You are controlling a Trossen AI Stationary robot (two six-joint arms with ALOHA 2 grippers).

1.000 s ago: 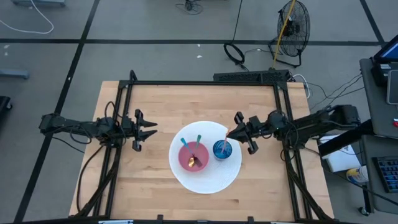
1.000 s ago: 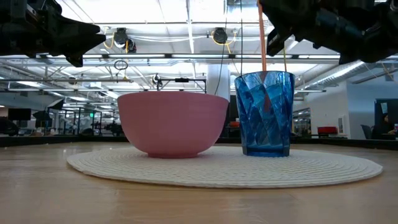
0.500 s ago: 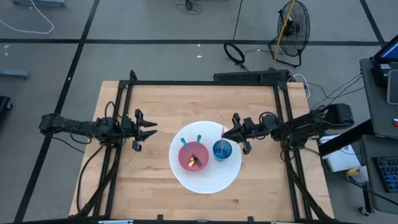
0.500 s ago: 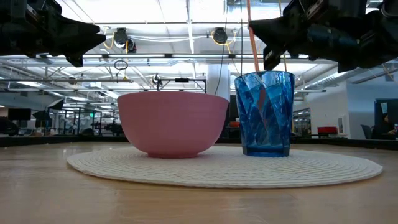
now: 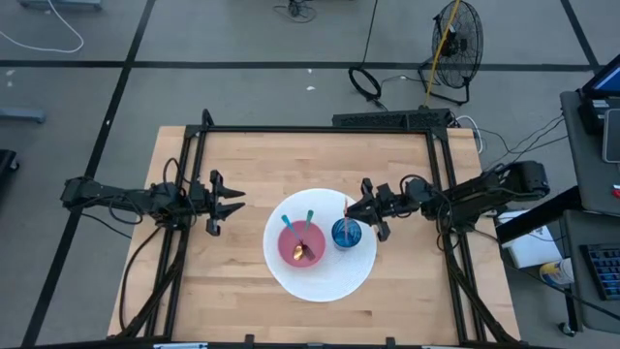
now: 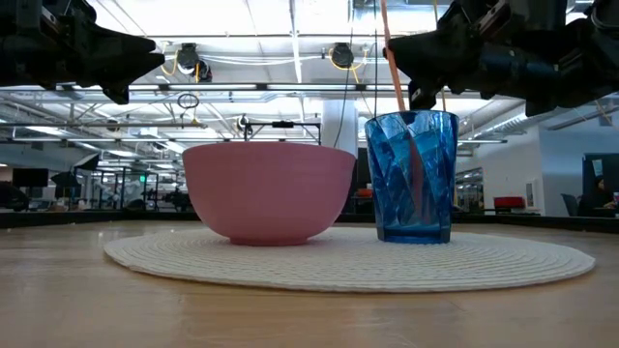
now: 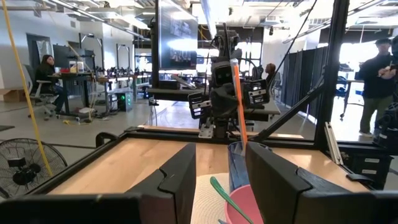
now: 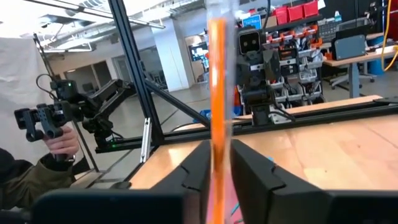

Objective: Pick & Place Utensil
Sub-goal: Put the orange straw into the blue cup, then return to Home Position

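A thin orange utensil (image 6: 397, 72) stands slanted in the blue tumbler (image 6: 412, 179), its lower end inside the glass. The tumbler stands beside a pink bowl (image 5: 301, 243) on a round white woven mat (image 5: 325, 279). The bowl holds two teal utensils (image 5: 289, 225) and a gold-coloured piece. My right gripper (image 5: 352, 207) is slightly open around the orange utensil just above the tumbler. My left gripper (image 5: 232, 202) hovers open over the table left of the mat, pointing at the bowl. My right gripper is opening its two fingers around the orange utensil's handle (image 8: 217, 93), partway up its length. The fingers come nearly level from the table's right side and lie across the handle. The utensil leans with its top toward the table's left and its lower end (image 6: 414, 159) inside the tumbler.
A black frame (image 5: 315, 129) borders the wooden table top on its far, left and right sides. Bare wood lies around the mat, widest at the left side. People show in the room beyond the table in both wrist views.
My right gripper has moved a little toward the table's left, over the tumbler, now opening around the orange utensil. The utensil has tipped from upright to leaning with its top toward the left, and its lower end has sunk deeper into the tumbler.
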